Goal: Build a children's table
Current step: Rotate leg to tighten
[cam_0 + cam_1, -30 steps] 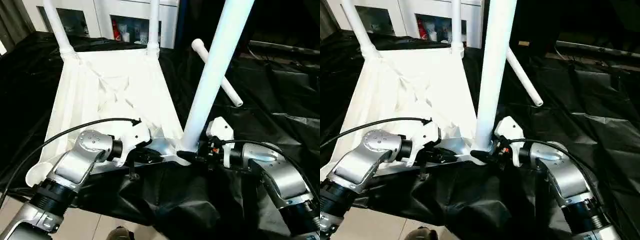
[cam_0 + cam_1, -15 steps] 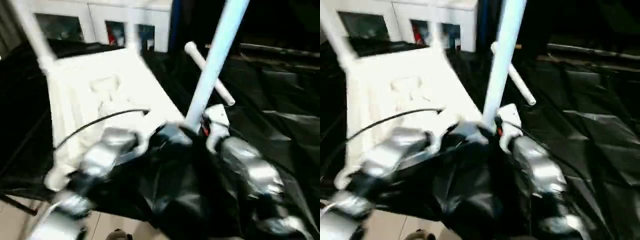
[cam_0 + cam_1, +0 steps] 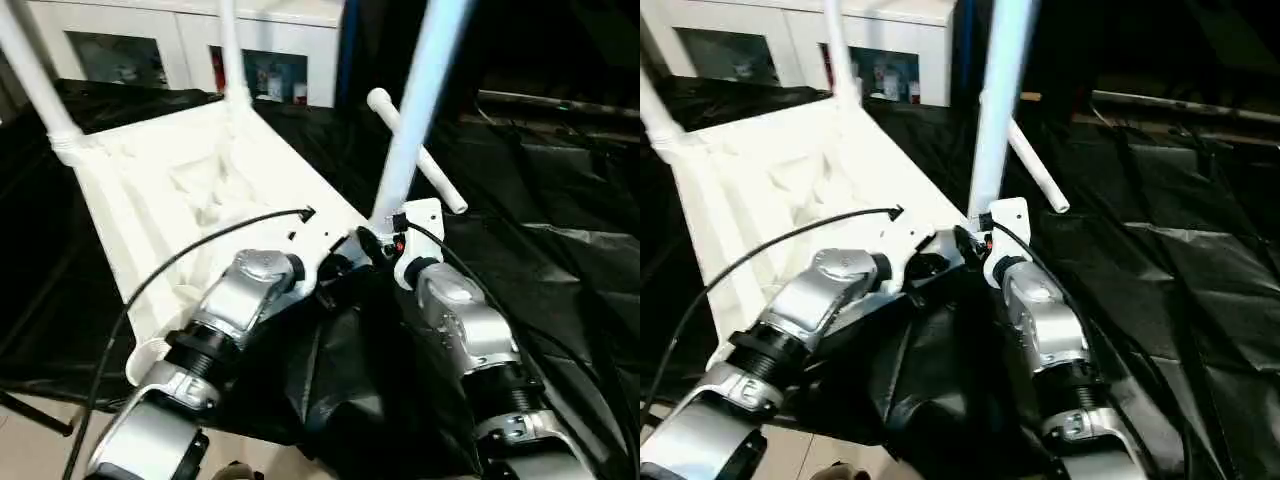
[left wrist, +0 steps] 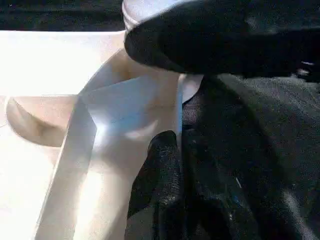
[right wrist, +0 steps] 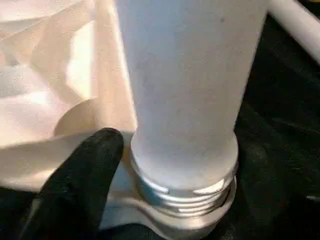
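Observation:
The children's table lies upside down: its white ribbed tabletop (image 3: 170, 200) rests on black cloth. Two legs (image 3: 30, 70) (image 3: 230, 50) stand in the far corners and a third leg (image 3: 410, 110) stands in the near right corner socket. Beyond that corner a loose leg (image 3: 425, 160) lies on the cloth. My left gripper (image 3: 335, 268) is shut on the tabletop's rim (image 4: 130, 115) just beside that corner. My right gripper (image 3: 372, 245) is open at the third leg's foot; one of its fingers (image 5: 80, 185) lies next to the threaded collar (image 5: 185, 185).
A white glass-door cabinet (image 3: 180, 45) stands behind the work. Wrinkled black cloth (image 3: 540, 260) covers the surface to the right and hangs over the near edge. My left arm's black cable (image 3: 200, 250) arches over the tabletop. Bare floor (image 3: 30, 450) shows at the lower left.
The tabletop has turned, so its far end now sits further left. Both forearms now point more forward. Both grippers have stayed at the near right corner by the upright leg.

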Robot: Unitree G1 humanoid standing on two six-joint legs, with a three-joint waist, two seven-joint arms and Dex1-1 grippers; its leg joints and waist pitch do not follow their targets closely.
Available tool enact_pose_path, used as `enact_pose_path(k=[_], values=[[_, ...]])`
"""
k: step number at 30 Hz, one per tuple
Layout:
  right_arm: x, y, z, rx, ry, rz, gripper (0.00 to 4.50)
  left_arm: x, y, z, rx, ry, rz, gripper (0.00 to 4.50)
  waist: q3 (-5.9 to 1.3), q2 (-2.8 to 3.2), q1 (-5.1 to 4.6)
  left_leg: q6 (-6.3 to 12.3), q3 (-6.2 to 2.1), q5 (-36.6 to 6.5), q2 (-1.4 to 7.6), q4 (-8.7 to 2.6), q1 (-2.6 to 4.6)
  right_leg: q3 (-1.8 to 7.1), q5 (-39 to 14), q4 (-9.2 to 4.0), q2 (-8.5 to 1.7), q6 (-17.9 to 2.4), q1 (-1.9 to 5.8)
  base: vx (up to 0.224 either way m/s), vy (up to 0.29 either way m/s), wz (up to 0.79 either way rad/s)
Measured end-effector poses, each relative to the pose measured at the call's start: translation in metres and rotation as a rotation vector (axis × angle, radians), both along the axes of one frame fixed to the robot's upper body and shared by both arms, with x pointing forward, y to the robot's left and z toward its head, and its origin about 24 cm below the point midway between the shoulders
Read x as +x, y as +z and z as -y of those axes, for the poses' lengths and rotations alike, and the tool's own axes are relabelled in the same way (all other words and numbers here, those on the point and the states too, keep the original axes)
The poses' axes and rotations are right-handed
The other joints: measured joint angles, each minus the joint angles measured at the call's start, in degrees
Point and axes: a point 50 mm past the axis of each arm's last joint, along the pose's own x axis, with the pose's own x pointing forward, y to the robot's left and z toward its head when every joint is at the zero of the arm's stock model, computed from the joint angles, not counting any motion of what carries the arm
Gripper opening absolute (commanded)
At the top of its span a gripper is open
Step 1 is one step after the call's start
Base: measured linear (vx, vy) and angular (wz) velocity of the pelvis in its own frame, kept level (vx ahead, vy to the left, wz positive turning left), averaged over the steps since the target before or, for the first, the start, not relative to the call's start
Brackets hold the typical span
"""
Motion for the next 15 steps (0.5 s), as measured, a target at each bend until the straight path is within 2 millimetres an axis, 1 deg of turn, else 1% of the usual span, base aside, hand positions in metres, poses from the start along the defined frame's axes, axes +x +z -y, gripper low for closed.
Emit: enact_pose_path(k=[2, 5, 7, 11, 14, 15], values=[[-0.002, 0.002, 0.007, -0.028, 0.079, 0.008, 3.78, -0.001, 0.001, -0.005, 0.004, -0.031, 0.007, 0.0, 0.01, 0.01, -0.14, 0.01, 0.0, 0.0, 0.0, -0.1, -0.1, -0.02, 0.0, -0.07, 0.0, 0.0, -0.08, 0.0, 0.0, 0.0], [-0.009, 0.007, 0.022, -0.089, 0.201, 0.028, 3.78, -0.005, 0.003, -0.012, -0.006, -0.078, 0.001, 0.0, 0.05, 0.08, 0.0, 0.06, 0.0, 0.0, 0.02, -0.22, -0.24, -0.09, 0.0, -0.13, 0.01, 0.0, -0.21, 0.0, 0.0, 0.0], [-0.015, 0.012, 0.032, -0.135, 0.317, 0.034, 3.78, -0.01, 0.004, -0.022, -0.013, -0.124, -0.01, 0.0, 0.07, 0.12, 0.01, 0.33, -0.01, 0.2, 0.04, -0.24, -0.48, -0.12, 0.0, -0.14, 0.02, 0.0, -0.42, 0.0, 0.0, 0.0], [-0.023, 0.018, 0.037, -0.148, 0.466, 0.032, 3.78, -0.018, 0.005, -0.035, -0.011, -0.211, -0.02, 0.0, 0.07, 0.12, 0.2, 0.5, 0.0, 0.3, 0.07, -0.21, -0.58, -0.16, 0.0, -0.1, 0.02, 0.0, -0.66, 0.0, 0.0, 0.0], [-0.028, 0.021, 0.041, -0.16, 0.543, 0.013, 3.78, -0.025, 0.005, -0.041, -0.008, -0.274, -0.042, 0.0, 0.1, 0.07, 0.67, 0.57, 0.01, 0.3, 0.06, -0.13, -0.64, -0.14, 0.0, -0.08, 0.01, -0.1, -0.78, 0.0, 0.0, 0.0], [-0.031, 0.021, 0.041, -0.152, 0.574, 0.007, 3.78, -0.029, 0.006, -0.042, -0.005, -0.305, -0.045, 0.0, 0.12, 0.04, 1.05, 0.6, 0.01, 0.4, 0.07, -0.12, -0.7, -0.14, 0.0, -0.09, 0.01, -0.1, -0.82, 0.0, 0.0, 0.0]])
